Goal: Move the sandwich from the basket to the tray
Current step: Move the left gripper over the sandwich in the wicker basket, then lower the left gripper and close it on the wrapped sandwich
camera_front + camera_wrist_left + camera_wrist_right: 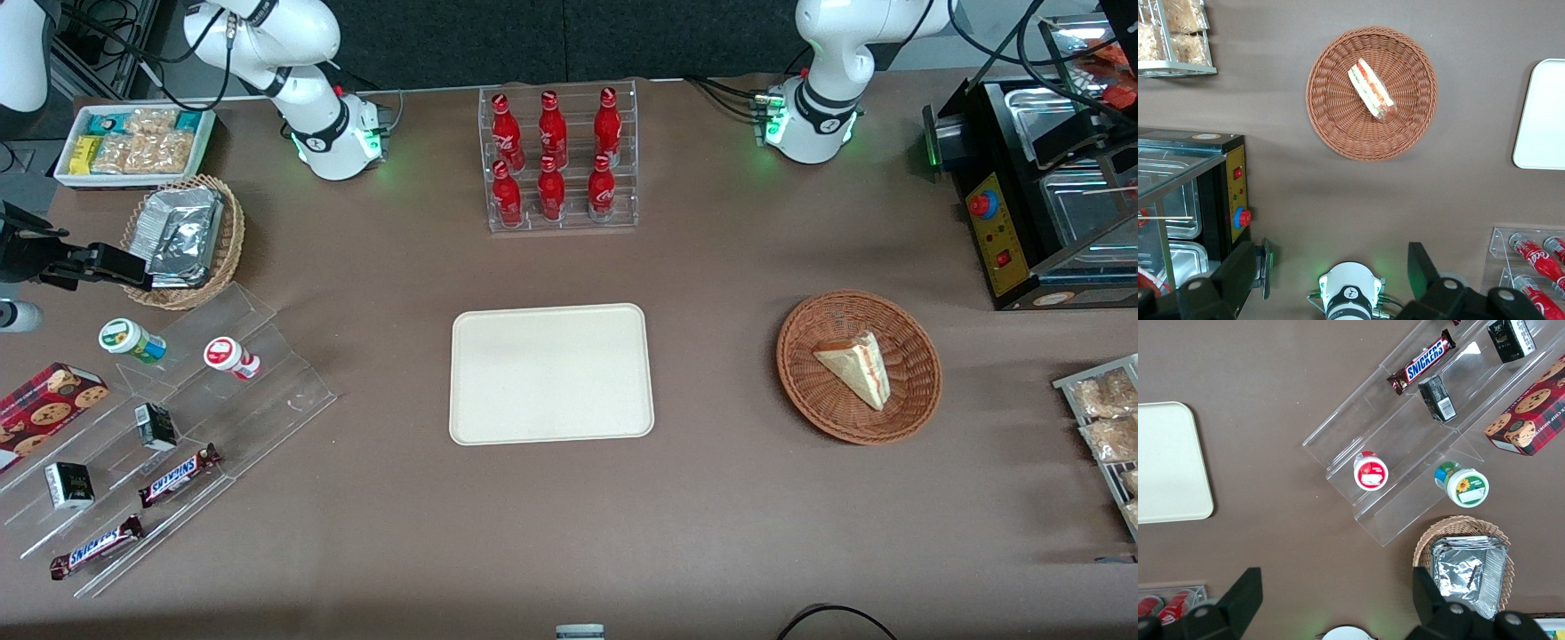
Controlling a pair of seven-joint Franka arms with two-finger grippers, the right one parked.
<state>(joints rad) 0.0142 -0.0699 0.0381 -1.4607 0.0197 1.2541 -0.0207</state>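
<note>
The sandwich (855,366) (1371,90), a white bread wedge with red and green filling, lies in the round reddish-brown basket (805,391) (1331,113) toward the working arm's end of the table. The cream tray (551,373) (1541,113) lies flat and bare at the table's middle, beside the basket. My gripper (1331,270) shows only in the left wrist view. It hangs high above the table over its own arm's base (813,116), farther from the front camera than the basket. It is open, its fingers (1421,267) wide apart with nothing between them.
A clear rack of red bottles (560,160) (1531,257) stands farther back than the tray. A black display case (1040,196) (1185,193) and a wire rack of snack bags (1102,427) (1171,33) flank the basket. An acrylic snack stand (178,427) and foil-packet basket (182,240) sit toward the parked arm's end.
</note>
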